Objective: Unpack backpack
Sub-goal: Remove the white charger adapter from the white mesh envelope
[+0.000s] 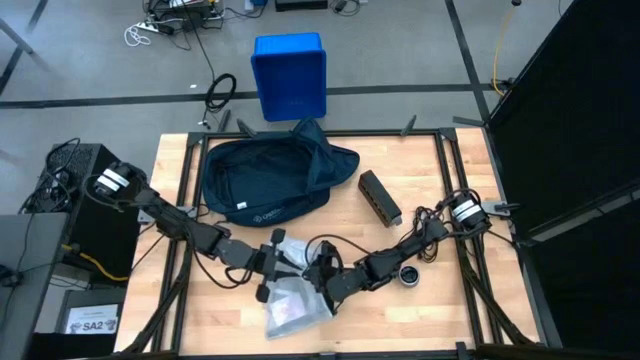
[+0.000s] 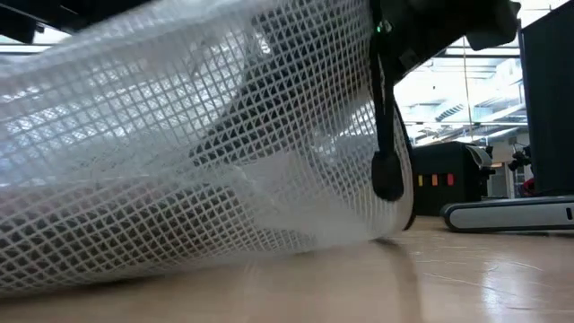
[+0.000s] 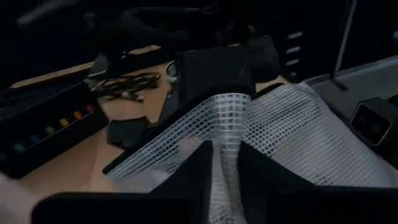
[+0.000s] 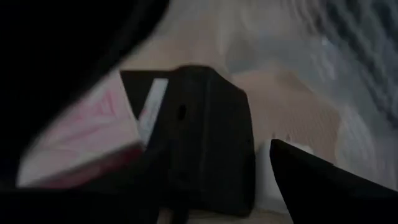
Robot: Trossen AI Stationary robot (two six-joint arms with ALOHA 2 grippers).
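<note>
The dark navy backpack (image 1: 265,182) lies slumped on the table's far middle; no gripper touches it. A clear white mesh pouch (image 1: 292,303) lies near the table's near edge and fills the low view (image 2: 197,144), where a dark pull (image 2: 387,170) hangs at its end. My left gripper (image 1: 275,265) and my right gripper (image 1: 325,282) meet over the pouch's far end, and the left is nearly shut on it, the right part open. In the left wrist view the right gripper (image 3: 214,68) is a dark block at the pouch's far edge. My left gripper pinches the mesh pouch's edge (image 3: 225,143) between its two fingers, coming from the table's left, slanting down. The mesh runs away from the fingers (image 3: 193,171) as a raised ridge, and the pouch's underside (image 2: 269,247) rests on the table. My right gripper reaches to the pouch's opposite edge (image 3: 230,102) from the table's right, slanting down. Its own wrist view is blurred: a black block (image 4: 266,163) shows between the fingers.
A dark oblong box (image 1: 380,197) lies right of the backpack, and a small round black thing (image 1: 410,275) sits by the right arm. A bright blue bin (image 1: 290,75) stands on the floor beyond the far edge. Black cables (image 3: 127,85) lie on the wood.
</note>
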